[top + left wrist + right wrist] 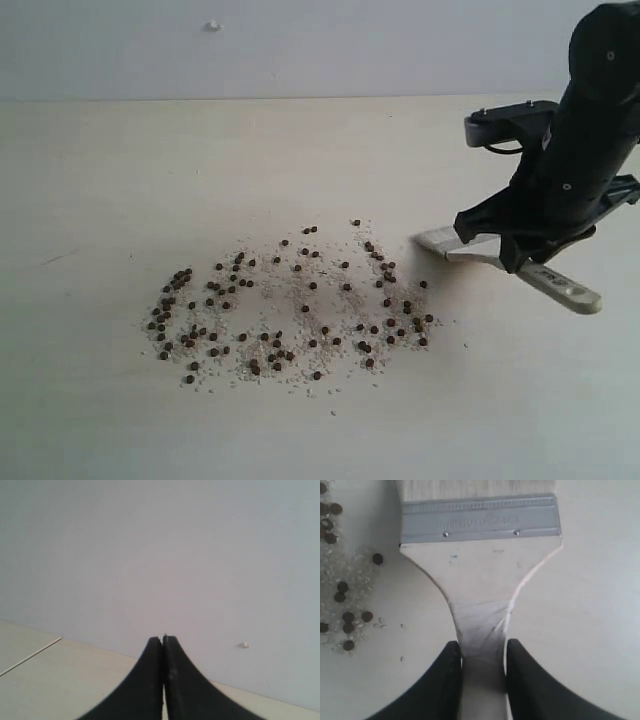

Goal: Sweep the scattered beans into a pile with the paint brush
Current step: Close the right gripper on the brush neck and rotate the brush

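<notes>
the right hand (482, 652) is clamped on the narrow wooden neck of the paint brush (480, 575), likely light and soft-bristled, on the right-edge side of the loose, roll-prone beans (290, 300) scattered mid worktop (100, 420), while the left hand (163, 652) is pressed together, empty
</notes>
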You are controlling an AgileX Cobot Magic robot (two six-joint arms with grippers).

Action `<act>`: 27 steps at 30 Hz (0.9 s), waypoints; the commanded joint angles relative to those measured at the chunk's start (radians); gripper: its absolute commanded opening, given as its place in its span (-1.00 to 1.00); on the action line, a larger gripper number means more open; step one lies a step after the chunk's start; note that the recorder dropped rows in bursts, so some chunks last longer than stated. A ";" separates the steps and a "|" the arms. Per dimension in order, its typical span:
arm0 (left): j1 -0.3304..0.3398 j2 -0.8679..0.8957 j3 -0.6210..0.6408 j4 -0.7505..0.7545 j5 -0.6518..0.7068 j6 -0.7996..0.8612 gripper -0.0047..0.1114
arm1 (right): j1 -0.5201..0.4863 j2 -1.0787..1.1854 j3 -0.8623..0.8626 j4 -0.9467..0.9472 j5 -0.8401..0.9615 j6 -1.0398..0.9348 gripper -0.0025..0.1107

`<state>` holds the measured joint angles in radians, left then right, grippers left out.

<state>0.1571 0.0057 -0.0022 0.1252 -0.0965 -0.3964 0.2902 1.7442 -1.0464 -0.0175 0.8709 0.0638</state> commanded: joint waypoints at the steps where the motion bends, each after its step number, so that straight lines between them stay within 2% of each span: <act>1: -0.007 -0.006 0.002 -0.006 0.004 0.003 -0.92 | 0.001 0.026 0.049 0.017 -0.117 -0.010 -0.96; 12: -0.007 -0.006 0.002 -0.006 0.004 0.003 -0.92 | 0.001 0.125 0.091 0.017 -0.266 -0.010 -0.96; 23: -0.007 -0.006 0.002 -0.006 0.004 0.003 -0.92 | 0.001 0.180 0.091 0.017 -0.316 -0.008 -0.95; 27: -0.007 -0.006 0.002 -0.006 0.004 0.003 -0.92 | 0.001 0.180 0.091 0.017 -0.312 -0.008 -0.74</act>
<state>0.1571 0.0057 -0.0022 0.1252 -0.0965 -0.3964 0.2902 1.8981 -0.9604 0.0000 0.5799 0.0631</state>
